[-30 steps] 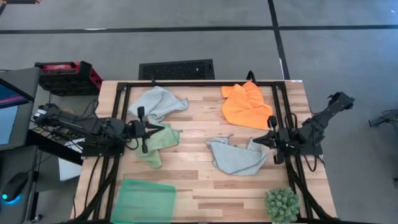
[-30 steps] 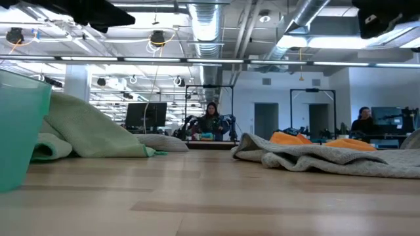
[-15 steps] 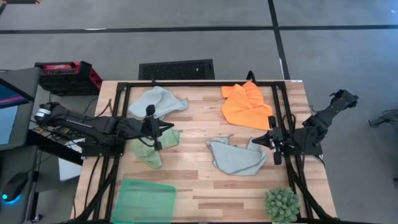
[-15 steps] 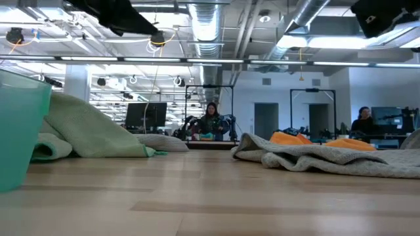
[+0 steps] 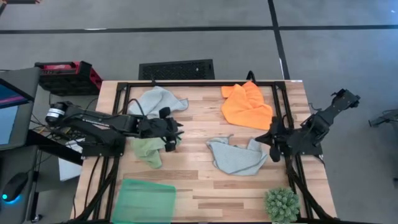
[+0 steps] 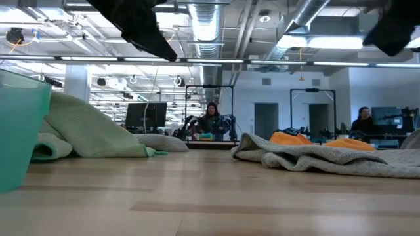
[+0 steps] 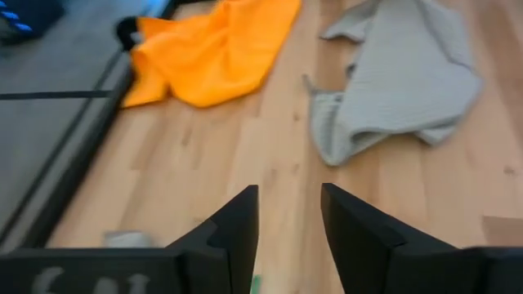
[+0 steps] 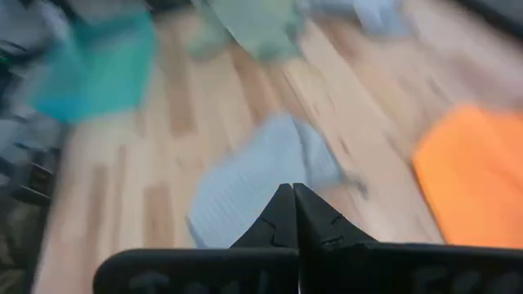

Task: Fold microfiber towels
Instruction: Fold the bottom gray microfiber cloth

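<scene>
Four towels lie spread over the wooden worktop, all crumpled and none folded. The left gripper reaches in from the left side and hovers over the right-hand edge of the light green towel, which lies bunched at left centre; in the left wrist view its fingers stand apart with bare wood showing between them, holding nothing. Just behind that arm lies one grey-blue towel, near the far left corner. The second grey-blue towel lies rumpled at centre right, and the right gripper sits just beside its right edge, above the worktop; in the right wrist view its fingers are pressed together tip to tip, with no cloth between them. The orange towel lies near the far edge, right of centre, well clear of the left gripper. A darker green tray rests at the near left edge, and a small spiky plant stands at the near right corner. In the low view, people sit in the room beyond.
</scene>
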Robot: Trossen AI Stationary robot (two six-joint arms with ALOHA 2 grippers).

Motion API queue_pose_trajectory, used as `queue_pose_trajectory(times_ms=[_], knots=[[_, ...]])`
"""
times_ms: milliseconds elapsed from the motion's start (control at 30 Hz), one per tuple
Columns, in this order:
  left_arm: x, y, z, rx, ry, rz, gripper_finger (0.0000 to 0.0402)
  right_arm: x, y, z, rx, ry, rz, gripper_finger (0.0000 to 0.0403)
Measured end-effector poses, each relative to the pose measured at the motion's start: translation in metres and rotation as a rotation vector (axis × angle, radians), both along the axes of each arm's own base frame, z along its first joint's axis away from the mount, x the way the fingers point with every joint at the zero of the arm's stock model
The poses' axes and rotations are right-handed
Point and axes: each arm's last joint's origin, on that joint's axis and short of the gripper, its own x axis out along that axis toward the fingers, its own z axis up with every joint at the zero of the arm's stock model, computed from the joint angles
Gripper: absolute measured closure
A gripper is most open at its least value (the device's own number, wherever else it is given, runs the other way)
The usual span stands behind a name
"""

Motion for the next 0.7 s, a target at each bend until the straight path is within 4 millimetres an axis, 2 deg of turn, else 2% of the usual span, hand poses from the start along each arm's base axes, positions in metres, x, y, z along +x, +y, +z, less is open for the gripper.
queue_pose_trajectory(times_ms=[200,333,700], knots=[[0.005,0.002,0.0,-0.029,0.006,-0.027,0.0274,0.013,0.003,-0.016,0.127,0.255,-0.068,0.039],[0.005,0.002,0.0,-0.023,0.007,-0.031,0.0274,0.027,0.004,-0.025,0.156,0.344,-0.097,0.0377],[0.005,0.002,0.0,0.009,0.017,-0.054,0.0274,0.055,-0.027,-0.044,0.274,0.49,-0.363,0.0299]])
